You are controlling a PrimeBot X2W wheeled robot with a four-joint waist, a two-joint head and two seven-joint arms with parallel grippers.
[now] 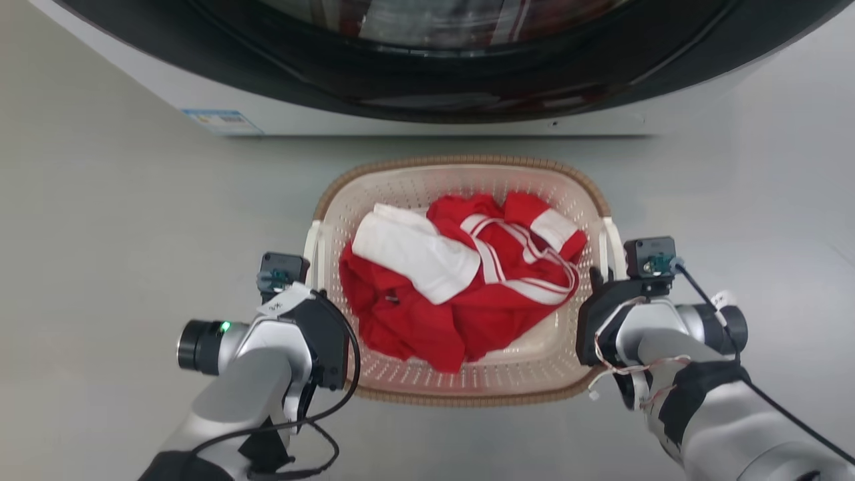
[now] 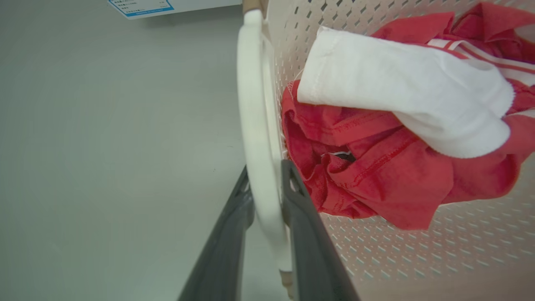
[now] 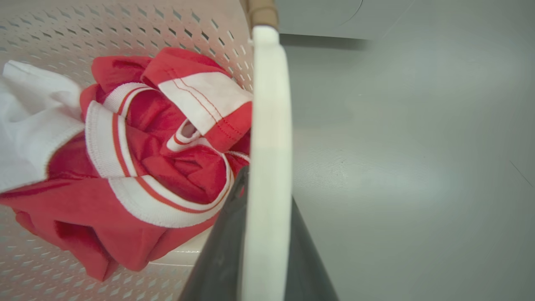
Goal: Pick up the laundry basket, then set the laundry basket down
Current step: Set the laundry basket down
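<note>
Cream perforated plastic, the laundry basket (image 1: pixel 414 187) sits at centre, just on the near side of the washing machine (image 1: pixel 427 67), which walls off the far side. Grey floor (image 1: pixel 100 234) lies left and right. It holds red clothes (image 1: pixel 414 321) and a white garment (image 1: pixel 414 257). The left gripper (image 2: pixel 265 171) clamps its left handle (image 2: pixel 250 83), the right gripper (image 3: pixel 267 184) its right handle (image 3: pixel 269 83).

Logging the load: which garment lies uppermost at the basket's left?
The plain white cloth, draped over the red white-striped garment that spreads rightward in the cream perforated basket.
</note>
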